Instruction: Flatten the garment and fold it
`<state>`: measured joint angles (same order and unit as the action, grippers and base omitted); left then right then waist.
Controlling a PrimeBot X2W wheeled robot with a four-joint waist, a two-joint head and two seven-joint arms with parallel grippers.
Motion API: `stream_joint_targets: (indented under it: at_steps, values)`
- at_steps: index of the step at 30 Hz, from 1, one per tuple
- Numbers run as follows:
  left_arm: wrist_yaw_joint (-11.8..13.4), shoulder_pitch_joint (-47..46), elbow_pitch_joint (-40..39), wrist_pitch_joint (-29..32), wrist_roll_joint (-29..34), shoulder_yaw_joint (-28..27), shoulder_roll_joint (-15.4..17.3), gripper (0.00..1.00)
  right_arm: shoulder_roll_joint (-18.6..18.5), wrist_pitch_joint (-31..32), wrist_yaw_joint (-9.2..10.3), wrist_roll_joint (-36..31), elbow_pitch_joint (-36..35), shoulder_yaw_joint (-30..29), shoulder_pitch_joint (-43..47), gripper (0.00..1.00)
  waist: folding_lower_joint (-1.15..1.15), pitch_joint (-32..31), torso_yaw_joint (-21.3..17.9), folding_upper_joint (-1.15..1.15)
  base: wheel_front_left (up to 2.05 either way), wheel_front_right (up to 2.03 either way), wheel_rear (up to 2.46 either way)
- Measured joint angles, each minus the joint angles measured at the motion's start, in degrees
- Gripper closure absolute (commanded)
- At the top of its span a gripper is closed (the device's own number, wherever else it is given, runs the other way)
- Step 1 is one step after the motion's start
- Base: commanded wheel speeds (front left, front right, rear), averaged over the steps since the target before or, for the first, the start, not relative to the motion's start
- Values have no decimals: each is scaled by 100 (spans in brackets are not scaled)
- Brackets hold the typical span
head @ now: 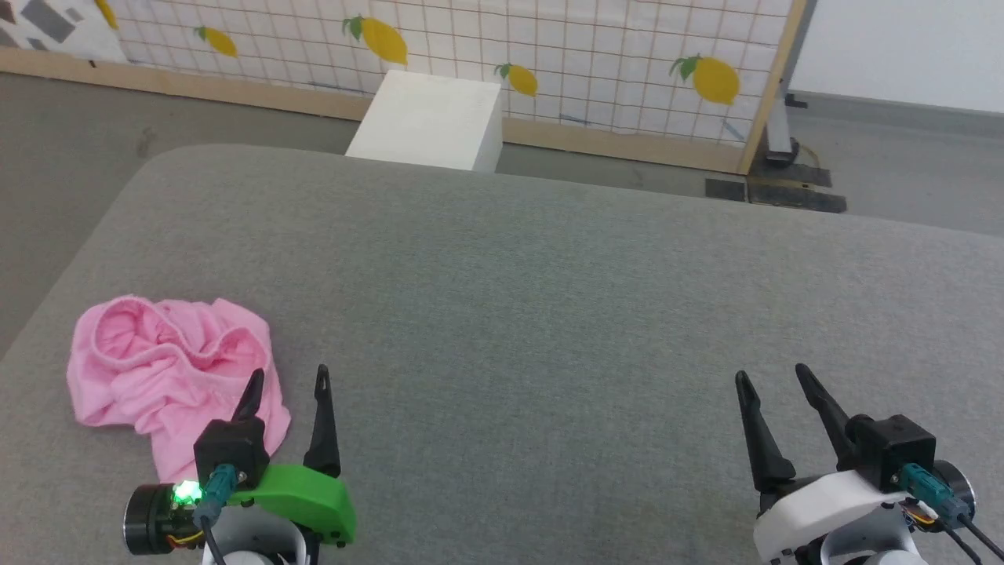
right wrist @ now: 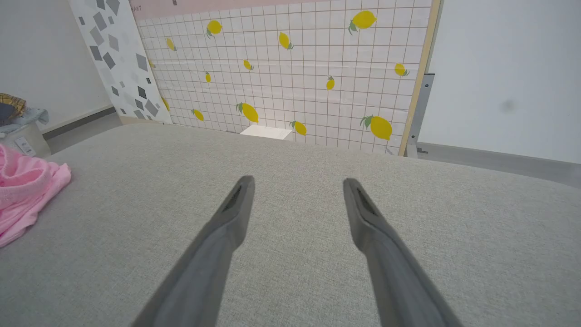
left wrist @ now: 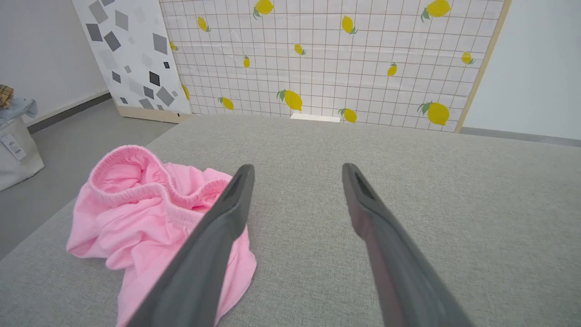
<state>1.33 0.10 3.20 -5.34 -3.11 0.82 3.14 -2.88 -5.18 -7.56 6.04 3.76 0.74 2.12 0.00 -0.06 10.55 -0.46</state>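
Note:
The garment (head: pixel 169 369) is a crumpled heap of light pink knit cloth with a gathered waistband, lying near the left edge of the grey padded table (head: pixel 533 314). My left gripper (head: pixel 289 378) stands open just right of it and nearer me, its left finger in front of the cloth's near edge. The left wrist view shows the garment (left wrist: pixel 145 213) at lower left beside the open left gripper (left wrist: pixel 297 171). Far to the right, my right gripper (head: pixel 773 377) is open over bare table; in its wrist view the right gripper (right wrist: pixel 297 184) holds nothing and the garment (right wrist: pixel 25 193) lies at the left edge.
A white box (head: pixel 430 119) stands on the floor beyond the table's far edge, before a lemon-print grid panel (head: pixel 549 55). A pale bin with clothes (left wrist: pixel 13 141) sits on the floor to the left. The table's left edge runs close to the garment.

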Motion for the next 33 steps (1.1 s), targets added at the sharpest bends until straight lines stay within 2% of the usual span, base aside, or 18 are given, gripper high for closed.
stream_joint_targets:
  at_steps: [15,33]
  values:
    - [9,141,65,-187,-193,-25,0,0,0,-191,0,263,191,110,35,0,0,-62,625,0,0,0,0]
    - [67,292,164,-385,-244,-19,0,0,0,-396,0,366,406,198,133,0,0,-96,1200,0,0,0,0]
